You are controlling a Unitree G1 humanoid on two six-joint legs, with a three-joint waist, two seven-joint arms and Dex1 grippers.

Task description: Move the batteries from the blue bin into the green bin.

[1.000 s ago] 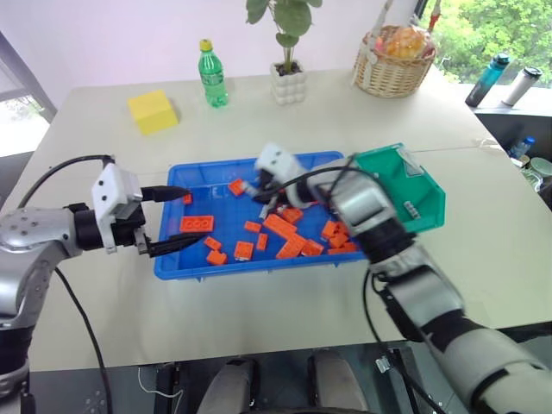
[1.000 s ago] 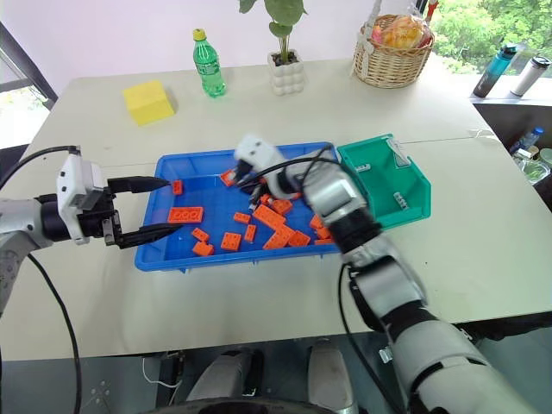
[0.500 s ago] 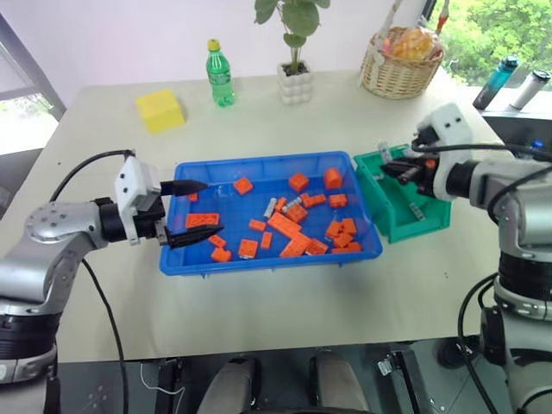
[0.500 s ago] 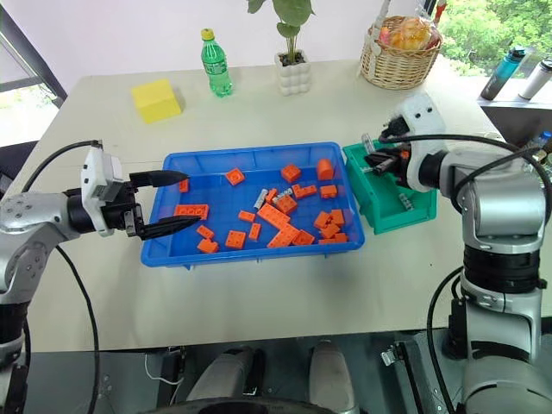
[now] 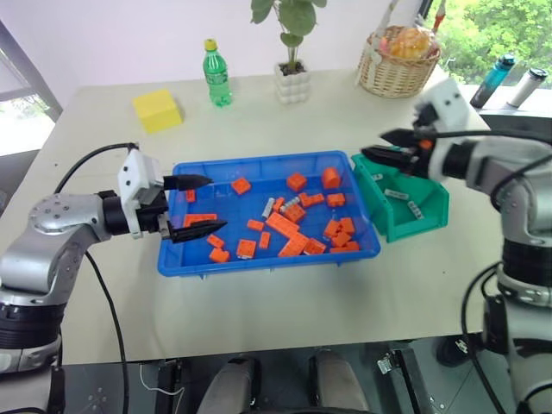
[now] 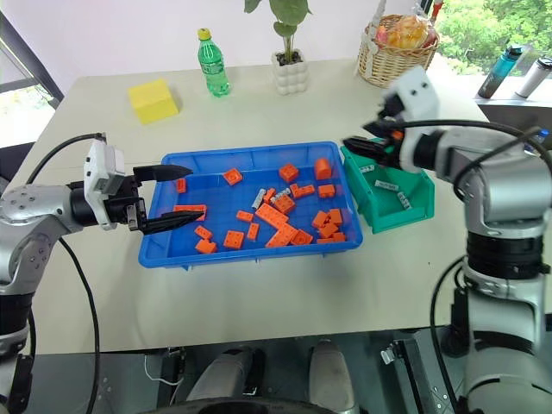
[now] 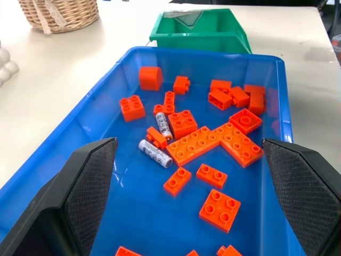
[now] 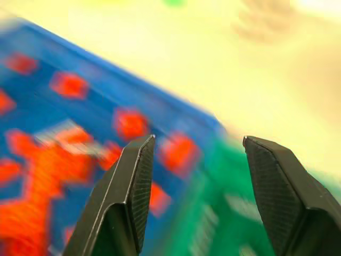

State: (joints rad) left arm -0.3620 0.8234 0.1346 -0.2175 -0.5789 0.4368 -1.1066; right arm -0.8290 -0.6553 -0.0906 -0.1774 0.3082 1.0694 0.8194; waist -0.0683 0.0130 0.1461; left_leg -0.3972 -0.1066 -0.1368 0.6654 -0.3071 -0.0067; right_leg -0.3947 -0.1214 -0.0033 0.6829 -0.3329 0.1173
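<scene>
my right gripper [image 5: 385,148] hangs above the green bin [image 5: 423,214], fingers spread, empty, batteries [image 5: 405,199] lying inside. two batteries [image 7: 155,153] wait mid blue bin [image 5: 224,266] left of it; left gripper [image 5: 201,204] open at the left end, presumably next.

The right gripper [image 8: 194,186] has its two black fingers [image 8: 130,184] spread apart with nothing between them. Beyond the fingertips lies the blue bin [image 8: 106,69], blurred, with orange bricks [image 8: 128,124] scattered over its floor as smeared patches. Between the fingers and past them sits the green bin [image 8: 224,213], just beside the blue bin's end wall; pale shapes inside it are too blurred to identify. A cream table surface [image 8: 213,64] stretches beyond both.
</scene>
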